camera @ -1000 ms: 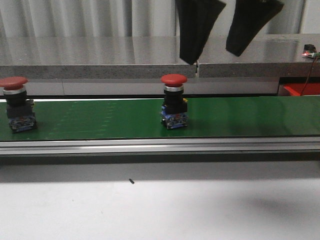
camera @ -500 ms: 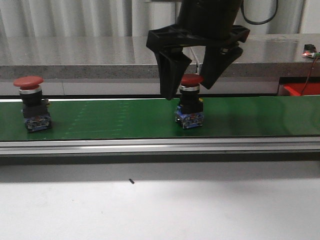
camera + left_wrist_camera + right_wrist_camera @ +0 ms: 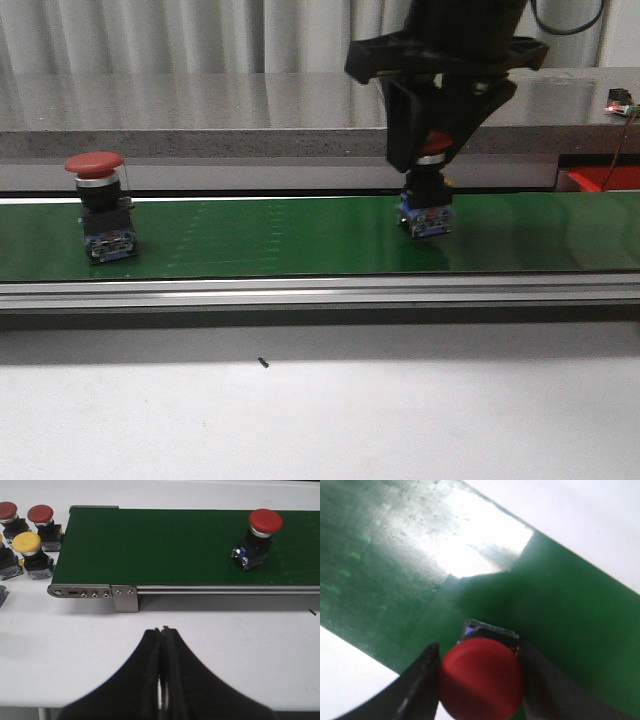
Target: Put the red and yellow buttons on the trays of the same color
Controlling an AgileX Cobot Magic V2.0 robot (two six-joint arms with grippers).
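Observation:
A red button (image 3: 430,200) hangs just above the green conveyor belt (image 3: 270,240) right of centre. My right gripper (image 3: 430,160) has come down over it, and its fingers press on both sides of the red cap (image 3: 481,677). A second red button (image 3: 98,205) stands on the belt at the left and also shows in the left wrist view (image 3: 257,537). My left gripper (image 3: 161,630) is shut and empty above the white table. No yellow button is on the belt. No tray shows clearly.
Beside the belt's end, loose buttons stand on the white table: two red ones (image 3: 41,519) and at least two yellow ones (image 3: 29,550). A grey ledge (image 3: 200,140) runs behind the belt. A red object (image 3: 600,178) sits at the far right.
The belt carried both red buttons to the right. My right gripper came down from above, followed the nearer button and closed its wide-open fingers on the cap.

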